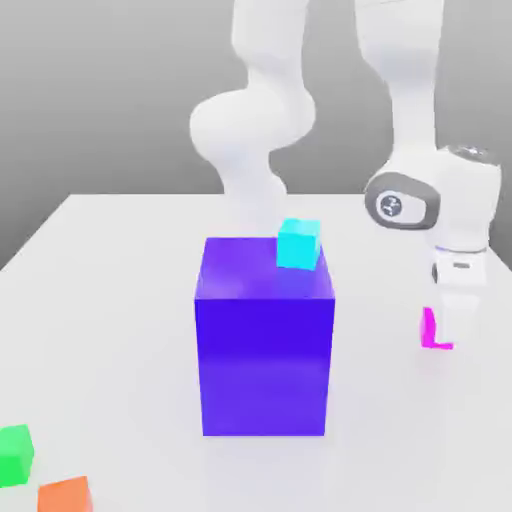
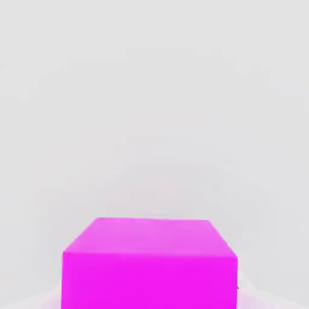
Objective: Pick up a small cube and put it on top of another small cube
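The small magenta cube (image 1: 431,332) rests on the white table at the exterior view's right. My gripper (image 1: 446,326) is lowered onto it from above and is shut on it, and a white finger covers the cube's right part. In the hand view the magenta cube (image 2: 149,265) sits very close, still on the table surface. The other small cube, bright green (image 1: 14,452), lies far off at the exterior view's lower left corner, apart from the gripper.
A big blue-violet block (image 1: 265,340) stands mid-table between the two small cubes, with a cyan cube (image 1: 298,243) on its top far corner. An orange cube (image 1: 65,494) lies beside the green one. The white table (image 1: 120,300) spreads around them.
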Action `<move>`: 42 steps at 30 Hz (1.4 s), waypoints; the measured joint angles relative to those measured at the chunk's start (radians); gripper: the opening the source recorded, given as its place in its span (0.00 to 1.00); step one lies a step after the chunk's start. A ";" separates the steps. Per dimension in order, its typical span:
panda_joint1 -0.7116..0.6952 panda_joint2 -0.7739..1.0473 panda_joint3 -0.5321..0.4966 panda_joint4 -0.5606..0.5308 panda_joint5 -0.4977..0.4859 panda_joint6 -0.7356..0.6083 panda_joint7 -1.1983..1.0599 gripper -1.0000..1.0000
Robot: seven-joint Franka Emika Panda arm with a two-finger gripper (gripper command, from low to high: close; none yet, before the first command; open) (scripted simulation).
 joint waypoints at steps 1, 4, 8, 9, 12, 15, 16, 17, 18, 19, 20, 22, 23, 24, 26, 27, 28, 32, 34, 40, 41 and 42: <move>0.006 -0.031 0.005 -0.007 0.029 -0.025 -0.020 0.00; -0.038 -0.027 -0.022 0.047 -0.014 -0.064 -0.023 0.00; -0.115 0.031 -0.083 0.154 -0.073 -0.104 -0.063 0.00; -0.135 0.044 -0.100 0.178 -0.077 -0.115 -0.084 0.00; -0.217 0.074 -0.157 0.237 -0.059 -0.150 -0.172 0.00; -0.310 0.101 -0.213 0.292 -0.030 -0.186 -0.271 0.00; -0.342 0.109 -0.231 0.310 -0.019 -0.197 -0.305 0.00; -0.373 0.118 -0.249 0.328 -0.008 -0.209 -0.339 0.00; -0.405 0.126 -0.266 0.346 0.003 -0.221 -0.373 0.00; -0.442 0.135 -0.280 0.364 0.012 -0.232 -0.405 0.00; -0.475 0.143 -0.296 0.382 0.022 -0.243 -0.439 0.00; -0.541 0.159 -0.328 0.417 0.044 -0.267 -0.507 0.00; -0.571 0.167 -0.348 0.435 0.057 -0.278 -0.542 0.00; -0.604 0.175 -0.364 0.453 0.068 -0.289 -0.577 0.00; -0.670 0.190 -0.393 0.488 0.090 -0.311 -0.643 0.00; -0.703 0.197 -0.408 0.505 0.101 -0.321 -0.677 0.00; -0.735 0.204 -0.422 0.521 0.112 -0.332 -0.710 0.00; -0.873 0.210 -0.479 0.559 0.168 -0.371 -0.848 0.00; -0.948 0.207 -0.507 0.573 0.201 -0.390 -0.923 0.00; -1.069 0.323 -0.470 0.582 0.332 -0.296 -1.058 1.00; -1.069 0.323 -0.470 0.582 0.332 -0.296 -1.058 1.00; -1.069 0.323 -0.470 0.582 0.332 -0.296 -1.058 1.00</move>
